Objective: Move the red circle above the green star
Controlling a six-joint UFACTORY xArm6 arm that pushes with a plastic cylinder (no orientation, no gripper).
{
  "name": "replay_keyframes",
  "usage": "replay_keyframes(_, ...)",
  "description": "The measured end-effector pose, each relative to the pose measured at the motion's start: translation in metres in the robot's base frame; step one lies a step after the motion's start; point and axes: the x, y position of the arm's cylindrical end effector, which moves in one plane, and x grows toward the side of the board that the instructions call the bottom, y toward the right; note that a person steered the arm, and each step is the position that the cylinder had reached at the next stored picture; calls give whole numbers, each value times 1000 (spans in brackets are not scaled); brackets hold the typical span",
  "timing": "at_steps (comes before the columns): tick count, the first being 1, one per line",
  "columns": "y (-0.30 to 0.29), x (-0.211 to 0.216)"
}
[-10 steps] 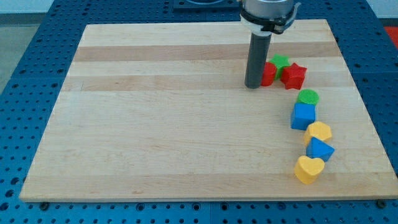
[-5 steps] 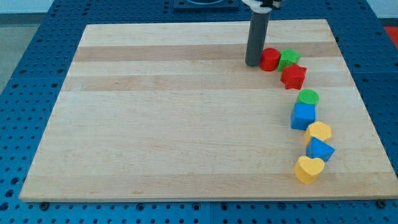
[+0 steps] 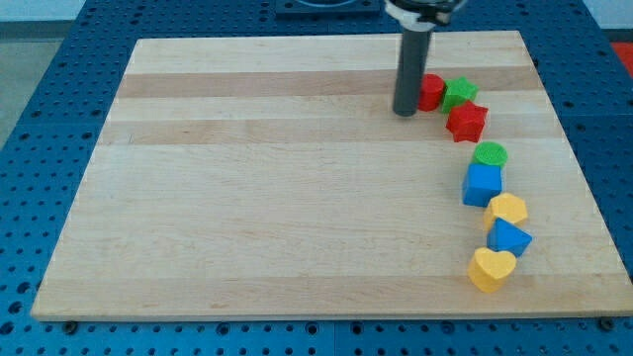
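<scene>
The arm had no fingers, only a rod; its tip point(image 3: 406, 113) pressed the left side of the red circle point(image 3: 431, 91), which touched the green star point(image 3: 458, 93) on the desk point(image 3: 277, 198). A clean push probably needed the tip below the circle, driving it farther back.

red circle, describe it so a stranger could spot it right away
On the wooden board, look near the view's top right, where my tip stands. The red circle sits just right of the rod, touching the green star. It is round, unlike the pointed red star below.
</scene>
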Motion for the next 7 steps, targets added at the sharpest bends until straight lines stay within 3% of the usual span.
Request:
replay_keyframes(4, 21, -54)
replay_keyframes(7, 16, -64)
